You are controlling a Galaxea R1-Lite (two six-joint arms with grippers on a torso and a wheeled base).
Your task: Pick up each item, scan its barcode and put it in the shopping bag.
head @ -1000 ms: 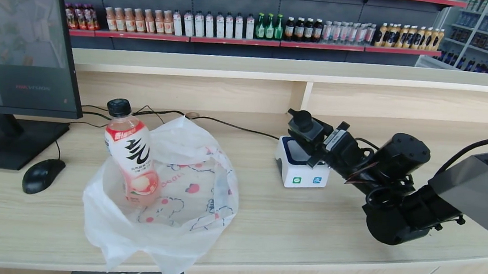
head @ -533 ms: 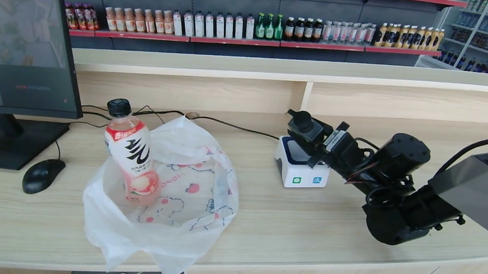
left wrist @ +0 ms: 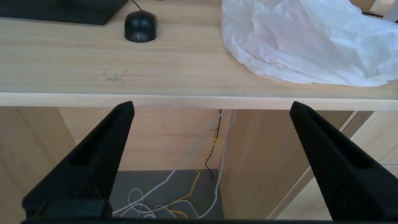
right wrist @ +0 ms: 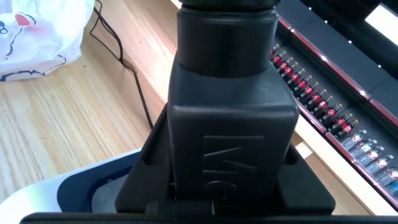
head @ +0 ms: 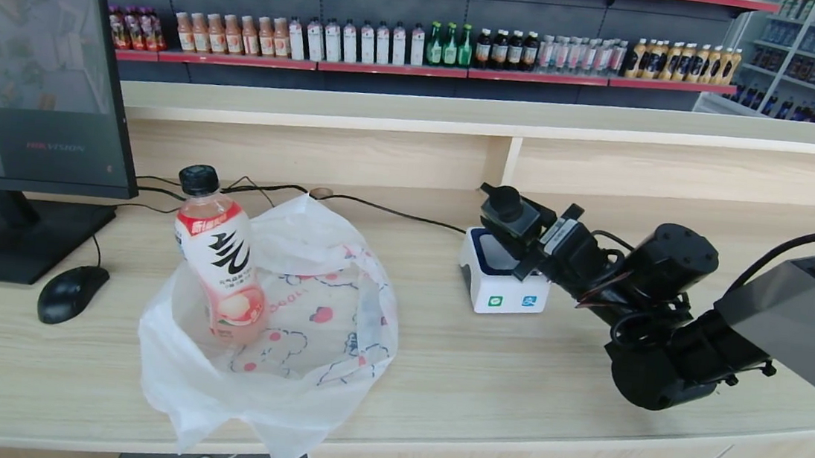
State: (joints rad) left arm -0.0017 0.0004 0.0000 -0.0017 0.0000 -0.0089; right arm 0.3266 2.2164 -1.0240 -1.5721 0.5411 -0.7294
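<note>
**Head view**
- 1 drink bottle [head: 219,256]: stood upright inside the shopping bag [head: 307,339], near the front edge of the counter [head: 513,374] and toward its left end. I judged it already scanned and bagged.
- 1 white scanner [head: 503,287]: sat mid-counter, closer to the back edge, with its window facing up.
- 1 right gripper [head: 527,229]: was closed on a dark container [head: 508,205] with a round cap. It held the container just above the scanner, presumably so the barcode faced the window.
- 1 mouse [head: 71,292]: lay near the left end, well apart from the work.

**Left wrist view**
- 1 left gripper [left wrist: 211,107]: had its 2 fingers spread wide with nothing between them. It was held out in front of the counter's front edge, at about table-top height, and I judged it parked out of the way.

**Right wrist view**
- The same dark container: square-shouldered and clamped at its lower body. The scanner's white-and-blue top lay directly beneath it, which fitted a scan in progress. Bagging it was not yet done.
</note>
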